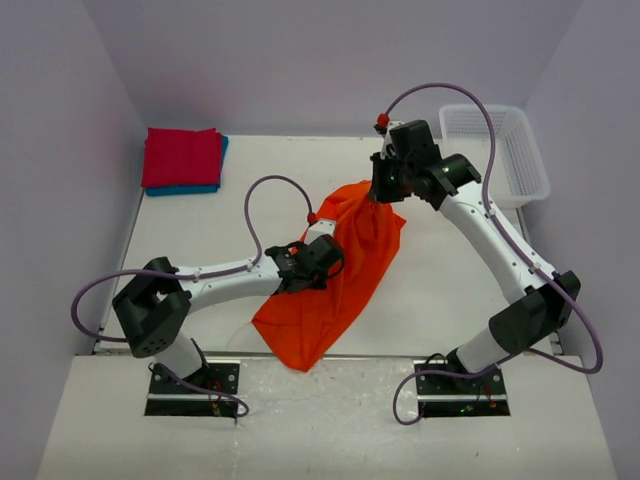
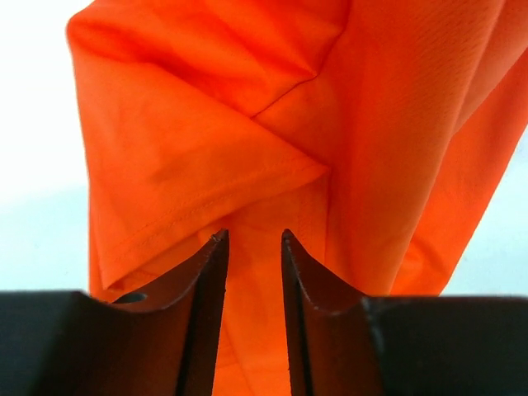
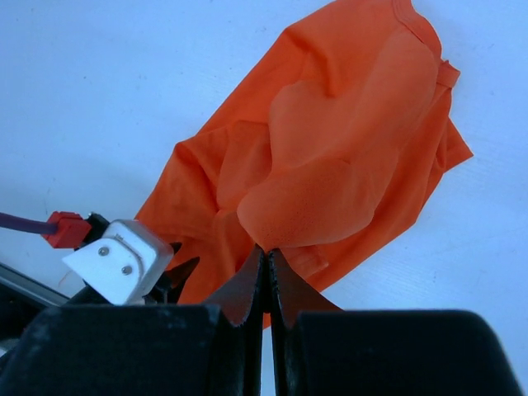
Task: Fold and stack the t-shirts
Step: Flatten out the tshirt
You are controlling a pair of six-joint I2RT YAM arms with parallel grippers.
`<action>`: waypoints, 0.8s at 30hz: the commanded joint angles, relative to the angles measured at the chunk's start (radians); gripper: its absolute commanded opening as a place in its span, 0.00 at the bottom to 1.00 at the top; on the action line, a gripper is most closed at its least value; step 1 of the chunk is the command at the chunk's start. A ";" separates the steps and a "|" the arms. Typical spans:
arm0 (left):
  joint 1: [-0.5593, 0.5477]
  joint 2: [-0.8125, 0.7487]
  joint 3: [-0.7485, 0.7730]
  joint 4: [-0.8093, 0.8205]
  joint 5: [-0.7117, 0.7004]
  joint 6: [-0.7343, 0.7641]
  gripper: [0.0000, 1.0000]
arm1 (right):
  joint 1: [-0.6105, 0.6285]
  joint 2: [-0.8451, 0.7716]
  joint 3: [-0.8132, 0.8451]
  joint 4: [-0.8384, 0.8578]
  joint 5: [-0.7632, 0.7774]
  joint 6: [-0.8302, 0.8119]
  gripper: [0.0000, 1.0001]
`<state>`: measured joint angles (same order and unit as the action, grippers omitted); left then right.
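Orange t-shirt (image 1: 340, 280) lies crumpled on a white table (image 1: 450, 290) between pale walls (image 1: 60, 150), its 1 o'clock end pinched by the right fingers (image 3: 247, 285); left fingers (image 2: 206, 289) stand apart.

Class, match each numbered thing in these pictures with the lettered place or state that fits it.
1. orange t-shirt
2. red t-shirt
3. white mesh basket
4. left gripper

A. far right corner
B. jaws apart
C. folded, far left corner, on the blue t-shirt
D. pinched in the right gripper

Pairs: 1-D, 2-C, 3-A, 4-B
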<state>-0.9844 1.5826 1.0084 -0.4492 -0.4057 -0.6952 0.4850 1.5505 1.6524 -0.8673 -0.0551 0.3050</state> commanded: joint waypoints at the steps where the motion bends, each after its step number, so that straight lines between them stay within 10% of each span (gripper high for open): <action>1: -0.002 0.056 0.058 0.079 -0.016 -0.010 0.32 | -0.003 -0.049 -0.009 0.024 -0.006 -0.010 0.00; 15: -0.002 0.191 0.151 0.096 -0.016 0.020 0.56 | -0.003 -0.050 -0.040 0.031 -0.031 -0.017 0.00; 24: -0.002 0.249 0.160 0.095 -0.051 0.023 0.45 | -0.009 -0.067 -0.048 0.037 -0.049 -0.017 0.00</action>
<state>-0.9844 1.8202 1.1374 -0.3820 -0.4141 -0.6827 0.4828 1.5337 1.6093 -0.8597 -0.0799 0.3012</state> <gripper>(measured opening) 0.463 0.006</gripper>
